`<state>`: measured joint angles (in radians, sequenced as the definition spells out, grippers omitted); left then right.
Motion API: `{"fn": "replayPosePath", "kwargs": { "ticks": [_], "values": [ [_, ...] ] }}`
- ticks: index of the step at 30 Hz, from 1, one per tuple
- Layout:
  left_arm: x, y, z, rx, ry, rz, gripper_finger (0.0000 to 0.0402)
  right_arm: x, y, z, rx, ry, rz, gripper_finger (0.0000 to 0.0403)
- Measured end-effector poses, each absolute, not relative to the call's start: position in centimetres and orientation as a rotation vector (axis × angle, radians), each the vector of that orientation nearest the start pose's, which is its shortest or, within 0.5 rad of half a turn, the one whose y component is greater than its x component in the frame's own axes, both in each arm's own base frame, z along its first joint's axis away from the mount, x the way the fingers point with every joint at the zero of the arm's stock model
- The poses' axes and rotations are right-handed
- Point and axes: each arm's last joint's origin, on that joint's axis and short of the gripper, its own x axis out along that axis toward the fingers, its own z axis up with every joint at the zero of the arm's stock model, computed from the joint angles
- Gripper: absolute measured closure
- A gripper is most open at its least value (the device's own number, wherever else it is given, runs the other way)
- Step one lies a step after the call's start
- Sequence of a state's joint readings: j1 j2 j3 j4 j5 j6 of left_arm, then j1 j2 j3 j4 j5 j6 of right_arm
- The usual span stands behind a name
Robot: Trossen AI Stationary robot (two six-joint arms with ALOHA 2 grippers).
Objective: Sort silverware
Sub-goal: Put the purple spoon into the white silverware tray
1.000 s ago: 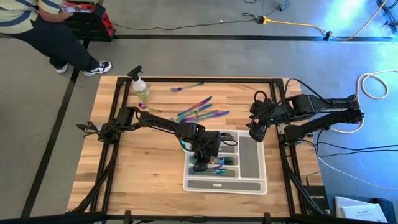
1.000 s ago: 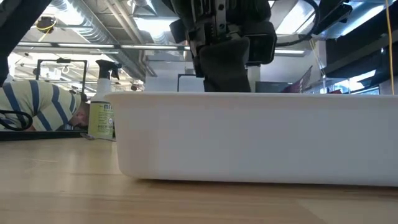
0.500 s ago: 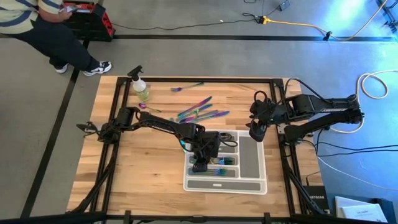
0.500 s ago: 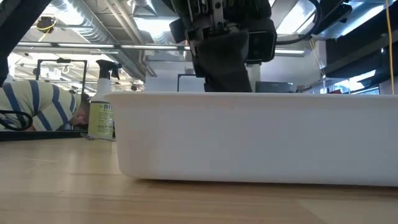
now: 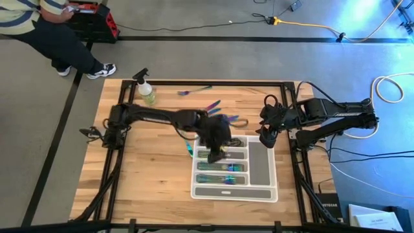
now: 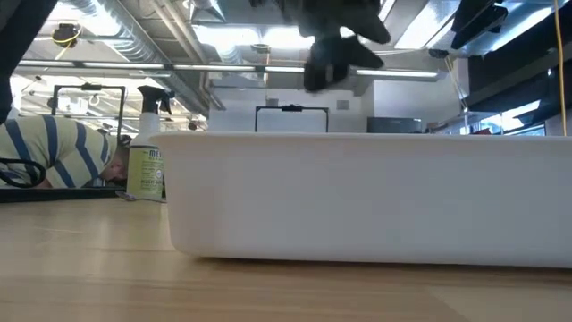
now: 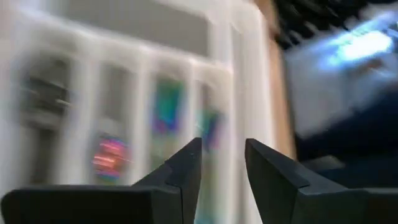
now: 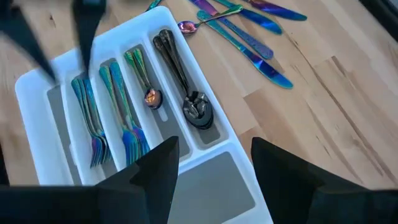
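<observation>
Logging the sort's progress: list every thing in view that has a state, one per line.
Left gripper: open, empty, above the tray.
Right gripper: open, empty, waiting at the tray's right side.
Compartment tray: partly filled, large compartment bare.
Black spoons: lying in a tray slot.
Rainbow forks: lying in a tray slot.
Loose rainbow silverware: unsorted on the table.
Spray bottle: upright.

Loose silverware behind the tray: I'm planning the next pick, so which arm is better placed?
Probably left: the left gripper hangs open above the tray's slots, moving toward the loose silverware; the right gripper waits at the tray's right edge.
</observation>
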<state>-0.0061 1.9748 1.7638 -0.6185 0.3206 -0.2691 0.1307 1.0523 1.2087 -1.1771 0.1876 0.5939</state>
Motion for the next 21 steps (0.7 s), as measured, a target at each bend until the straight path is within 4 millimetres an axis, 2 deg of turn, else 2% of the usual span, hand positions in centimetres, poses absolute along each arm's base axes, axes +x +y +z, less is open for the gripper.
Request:
{"fn": "replayPosePath", "kwargs": {
  "ticks": [2,5,8,14,17,21],
  "values": [
    [43.3,0.2,29.7,-0.288,0.811,-0.026,0.0293,17.2,1.7,34.8,0.383,0.951,-0.346,0.0217],
    [42.9,2.6,30.8,-0.132,0.761,0.174,0.0293,17.3,1.7,34.9,0.391,0.936,-0.347,0.0217],
    [42.5,5.2,30.8,-0.093,0.769,0.259,0.0293,17.4,1.7,35.0,0.397,0.919,-0.343,0.0217],
    [41.1,10.0,29.5,-0.140,0.890,0.368,0.0293,17.6,1.8,35.1,0.404,0.898,-0.339,0.0217],
    [40.4,11.5,28.8,-0.052,0.971,0.325,0.0293,17.6,1.7,35.2,0.403,0.890,-0.342,0.0217],
    [39.9,12.2,27.7,0.185,1.074,0.068,0.0293,17.6,1.7,35.2,0.393,0.883,-0.361,0.0217]
  ]
}}
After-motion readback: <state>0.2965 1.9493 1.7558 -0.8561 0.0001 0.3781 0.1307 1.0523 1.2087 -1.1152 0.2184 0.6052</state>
